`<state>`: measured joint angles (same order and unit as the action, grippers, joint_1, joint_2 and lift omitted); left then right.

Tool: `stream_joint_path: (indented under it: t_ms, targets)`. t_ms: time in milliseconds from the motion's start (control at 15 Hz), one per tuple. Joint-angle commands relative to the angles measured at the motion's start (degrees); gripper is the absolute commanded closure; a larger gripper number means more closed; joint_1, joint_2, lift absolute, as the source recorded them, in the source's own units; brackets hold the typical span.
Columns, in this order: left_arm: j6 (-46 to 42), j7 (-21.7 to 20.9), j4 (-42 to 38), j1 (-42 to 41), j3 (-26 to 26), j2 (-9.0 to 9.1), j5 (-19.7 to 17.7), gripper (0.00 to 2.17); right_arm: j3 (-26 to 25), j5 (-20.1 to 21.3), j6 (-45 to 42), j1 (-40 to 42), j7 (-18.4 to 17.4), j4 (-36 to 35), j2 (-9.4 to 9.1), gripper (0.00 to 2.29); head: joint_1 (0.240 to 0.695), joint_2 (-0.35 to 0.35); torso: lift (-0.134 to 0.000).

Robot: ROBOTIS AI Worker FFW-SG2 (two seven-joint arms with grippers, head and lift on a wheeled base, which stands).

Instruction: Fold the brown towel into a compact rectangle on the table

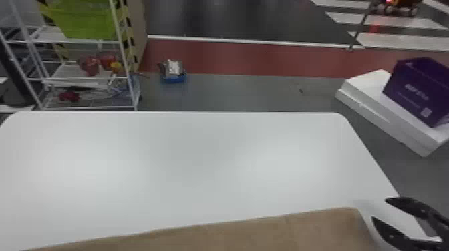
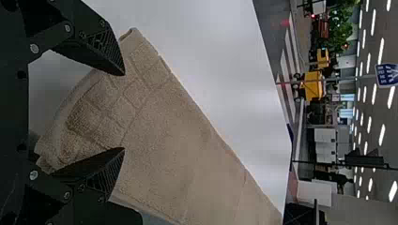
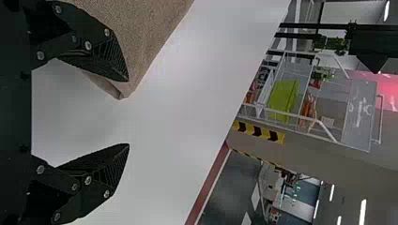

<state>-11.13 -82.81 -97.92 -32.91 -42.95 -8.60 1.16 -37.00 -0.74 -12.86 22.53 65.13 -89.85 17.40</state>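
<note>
The brown towel [image 1: 254, 230] runs left to right on the near side of the white table [image 1: 200, 160]. The right gripper [image 1: 379, 209], part open, is by its right end. The left gripper [image 2: 124, 111], also part open, seems over it.

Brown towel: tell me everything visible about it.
The brown cloth towel lies mostly flat on the near part of the smooth white table, its far edge slanting. The left wrist view shows a nubbly, terry-like surface with a grid pattern near one end. The open black left gripper and right gripper are near opposite ends; whether either touches it, I cannot tell.
</note>
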Motion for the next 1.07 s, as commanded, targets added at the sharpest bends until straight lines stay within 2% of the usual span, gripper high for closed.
stream_joint_path:
  t_ms: [0,467,600,733,867,1000]
  targets:
    - [0.5,0.5,0.5,0.6,-0.6,-0.54,0.7,0.38,0.0,0.0,0.0,0.0,0.0,0.0,0.0,0.46,0.695,-0.102,-0.123]
    - [4.4,1.2,2.9,2.0,-0.6,-1.77,2.3,0.38,0.3,0.6,0.0,-0.1,0.0,0.3,0.0,0.46,0.695,-0.051,-0.123]
    - [10.4,-0.7,2.2,2.0,-0.6,-1.86,1.2,0.38,0.3,0.9,0.0,-0.2,0.0,0.3,-0.09,0.46,0.695,-0.048,-0.123]
    - [11.1,-2.3,1.6,2.0,-0.4,-1.86,1.2,0.47,0.3,1.1,0.0,-0.3,0.0,0.3,-0.09,0.46,0.695,-0.055,-0.123]
    - [11.4,-4.4,0.9,2.0,0.1,-1.95,1.1,0.74,0.3,1.3,0.0,-0.3,-0.1,0.3,-0.09,0.46,0.695,-0.069,-0.123]
    - [11.3,-6.0,0.8,2.2,0.3,-2.03,1.3,1.44,0.3,1.3,0.0,-0.3,-0.1,0.4,-0.09,0.46,0.695,-0.082,-0.123]
